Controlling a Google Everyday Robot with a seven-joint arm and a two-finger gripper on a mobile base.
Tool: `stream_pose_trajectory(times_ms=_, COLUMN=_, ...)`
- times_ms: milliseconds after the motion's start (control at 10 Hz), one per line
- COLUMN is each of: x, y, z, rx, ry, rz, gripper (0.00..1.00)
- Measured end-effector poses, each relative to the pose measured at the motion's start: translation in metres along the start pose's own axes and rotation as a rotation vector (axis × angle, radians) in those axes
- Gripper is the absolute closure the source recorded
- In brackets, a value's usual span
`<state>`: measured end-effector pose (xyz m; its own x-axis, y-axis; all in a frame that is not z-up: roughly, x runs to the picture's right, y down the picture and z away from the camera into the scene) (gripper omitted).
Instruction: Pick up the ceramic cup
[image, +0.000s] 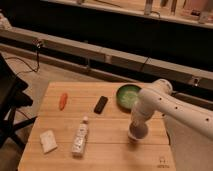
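You have a light wooden table (115, 145) filling the lower part of the view, standing on a pale floor in front of a long dark counter or bench that runs across the background. At the left edge, part of a black chair (9, 107) sits just beside the table.

The white robot arm (172, 107) comes in from the right and bends down over the right side of the table. Its wrist points down, and the gripper (137, 131) sits above the tabletop, near the right front part of the board. You cannot tell whether its fingers are apart or closed.

The ceramic cup (137, 134) shows as a pale rounded shape right at the gripper's end, on or just above the wood; most of it is in view, with its open mouth showing, but you cannot tell whether it is held.

The green bowl (126, 95) rests on the table behind the arm, near the back right edge, partly hidden by the arm's elbow.

A white-capped bottle (80, 138) lies on its side near the middle front of the table. A pale sponge-like block (48, 141) lies to its left, near the front left corner.

A small black object (100, 104) lies near the table's centre, just left of the bowl. An orange carrot-shaped item (63, 101) lies further left, well apart from the cup.
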<state>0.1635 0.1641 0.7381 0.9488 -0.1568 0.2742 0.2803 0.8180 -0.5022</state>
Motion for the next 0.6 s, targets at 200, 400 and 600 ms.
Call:
stream_pose_trajectory(times_ms=200, x=0.000, y=-0.006, z=-0.015, rx=0.000, ry=0.003, rz=0.004, gripper=1.00)
stream_pose_trajectory(times_ms=400, x=0.002, y=-0.011, z=-0.036, rx=0.001, ry=0.007, rz=0.010, gripper=1.00)
stream_pose_trajectory(times_ms=600, x=0.001, y=-0.014, z=-0.037, rx=0.001, ry=0.007, rz=0.006, gripper=1.00)
